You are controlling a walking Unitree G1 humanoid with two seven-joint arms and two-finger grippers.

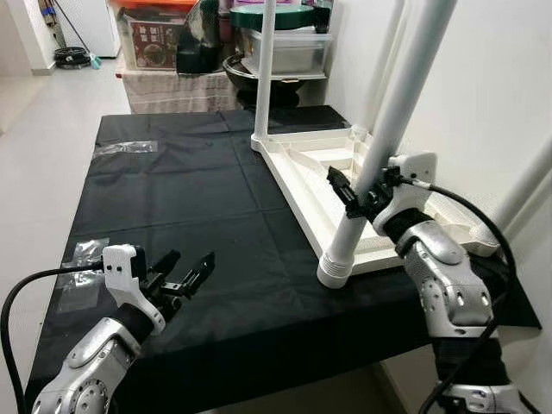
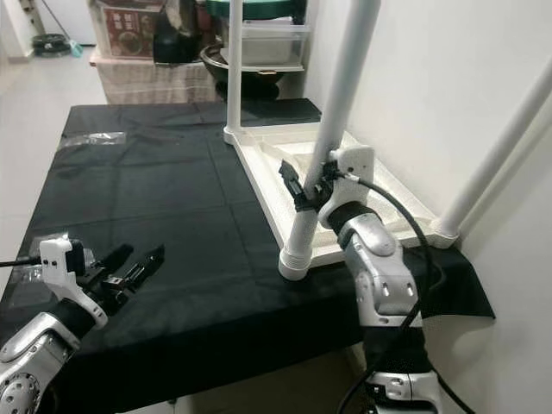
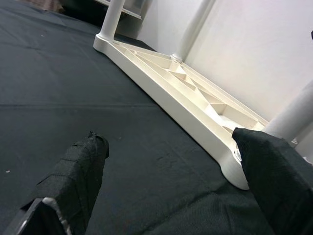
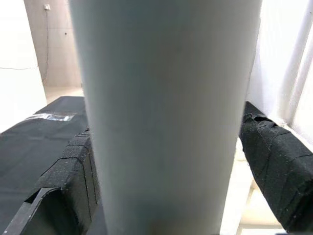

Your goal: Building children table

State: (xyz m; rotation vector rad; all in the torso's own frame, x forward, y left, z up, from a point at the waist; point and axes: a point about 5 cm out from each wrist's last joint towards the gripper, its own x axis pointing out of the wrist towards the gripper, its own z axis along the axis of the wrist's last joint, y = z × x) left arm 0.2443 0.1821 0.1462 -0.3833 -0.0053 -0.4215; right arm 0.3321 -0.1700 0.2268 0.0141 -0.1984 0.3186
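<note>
Right gripper (image 1: 352, 193): fingers either side of near leg (image 1: 388, 138), apparently clasping it to seat it.
Left gripper (image 1: 184, 274): spread, empty, waiting.
Tabletop (image 1: 315, 172): inverted so legs stand upward.

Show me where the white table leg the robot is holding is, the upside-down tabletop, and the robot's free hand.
table leg (image 1: 392, 121), left eye view, mid shaft.
tabletop (image 1: 302, 172), left eye view, ribbed underside.
left gripper (image 1: 185, 272), left eye view, between its open fingertips.
</note>
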